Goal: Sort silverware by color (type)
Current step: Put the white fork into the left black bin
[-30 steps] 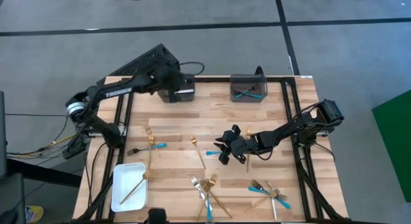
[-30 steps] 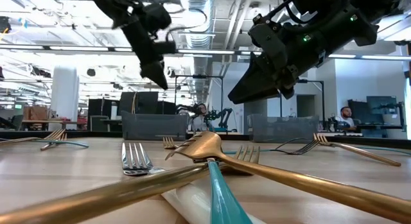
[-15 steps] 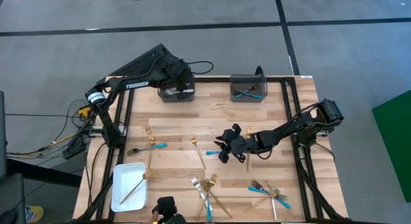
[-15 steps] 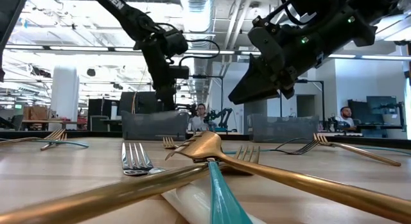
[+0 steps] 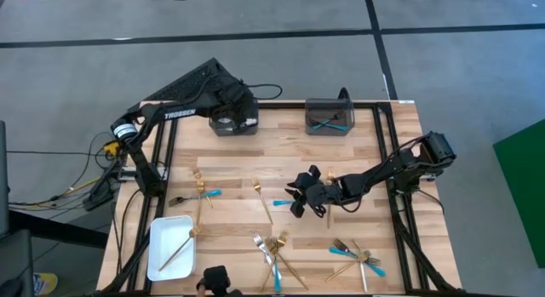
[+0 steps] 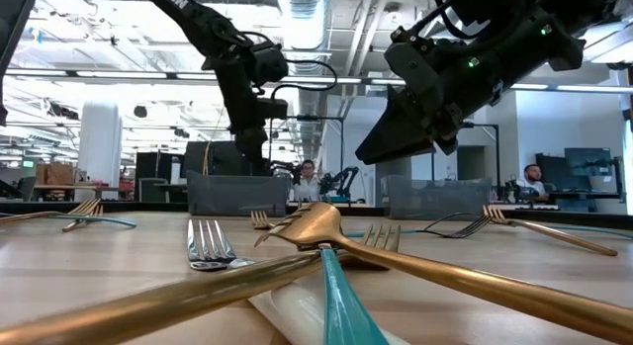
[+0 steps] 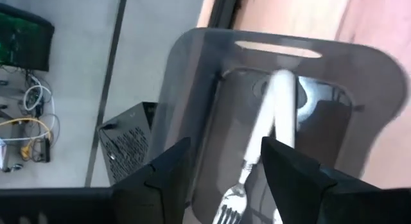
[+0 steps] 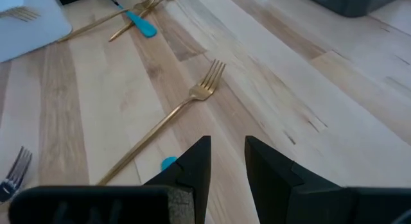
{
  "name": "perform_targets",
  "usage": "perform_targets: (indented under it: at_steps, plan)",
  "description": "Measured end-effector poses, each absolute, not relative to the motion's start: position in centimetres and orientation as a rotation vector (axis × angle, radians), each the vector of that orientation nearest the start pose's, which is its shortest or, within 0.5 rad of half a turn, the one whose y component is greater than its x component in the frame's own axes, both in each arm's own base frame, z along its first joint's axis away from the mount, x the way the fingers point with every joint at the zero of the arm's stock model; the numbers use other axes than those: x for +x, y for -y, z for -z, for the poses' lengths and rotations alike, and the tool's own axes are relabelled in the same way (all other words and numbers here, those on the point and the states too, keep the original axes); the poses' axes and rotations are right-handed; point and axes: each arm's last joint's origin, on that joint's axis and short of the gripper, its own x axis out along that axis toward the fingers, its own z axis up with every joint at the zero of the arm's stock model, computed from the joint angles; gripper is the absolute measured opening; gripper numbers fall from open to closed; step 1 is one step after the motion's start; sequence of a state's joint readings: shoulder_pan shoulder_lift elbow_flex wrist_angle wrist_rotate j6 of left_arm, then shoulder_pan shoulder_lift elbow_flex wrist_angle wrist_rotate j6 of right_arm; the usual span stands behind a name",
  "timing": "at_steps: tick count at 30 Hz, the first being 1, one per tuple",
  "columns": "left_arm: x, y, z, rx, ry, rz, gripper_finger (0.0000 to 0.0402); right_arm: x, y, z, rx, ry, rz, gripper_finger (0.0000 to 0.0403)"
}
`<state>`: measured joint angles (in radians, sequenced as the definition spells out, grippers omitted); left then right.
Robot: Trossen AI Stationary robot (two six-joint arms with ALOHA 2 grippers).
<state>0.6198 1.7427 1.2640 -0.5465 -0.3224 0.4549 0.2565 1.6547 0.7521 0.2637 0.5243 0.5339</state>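
Silverware update: my left gripper [image 7: 221, 172] has just spread its fingers over the left bin [image 5: 232, 120], dropping a silver fork [image 7: 257, 153] inside; right gripper [image 8: 226, 161] hovers mid-table, fingers apart, empty.

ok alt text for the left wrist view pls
The left claw hangs open over a grey bin, with a silver fork lying inside it between the two dark fingers. Beyond the bin's rim are a grey floor and some cables.
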Motion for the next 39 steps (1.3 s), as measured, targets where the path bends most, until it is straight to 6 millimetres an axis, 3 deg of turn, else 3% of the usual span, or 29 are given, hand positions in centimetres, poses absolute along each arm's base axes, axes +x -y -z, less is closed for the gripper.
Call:
perform_targets:
  at_steps: [10,17,21,29,34,39]
  plan:
    - [29.0,-18.9,-23.8,0.193,-1.194,-0.540,0.0176,30.8,-6.8,-15.7,0.270,-0.507,0.397,0.0120]
    - [28.6,-17.0,-26.8,0.066,-1.002,-0.405,0.0177,29.6,-7.9,-18.2,0.283,-0.461,0.343,0.0120]
    - [28.6,-15.4,-27.4,0.017,-0.869,-0.308,0.0177,28.4,-8.8,-19.6,0.275,-0.462,0.302,0.0120]
    - [28.5,-10.3,-24.4,0.014,-0.689,-0.159,0.0177,26.5,-11.0,-20.1,0.336,-0.543,0.204,0.0120]
    - [28.5,-6.8,-22.0,0.015,-0.530,-0.086,0.0177,27.7,-12.3,-19.8,0.292,-0.455,0.113,0.0120]
    - [28.3,-3.8,-20.4,0.004,-0.411,-0.007,0.0177,29.6,-11.3,-19.2,0.258,-0.416,0.132,0.0120]
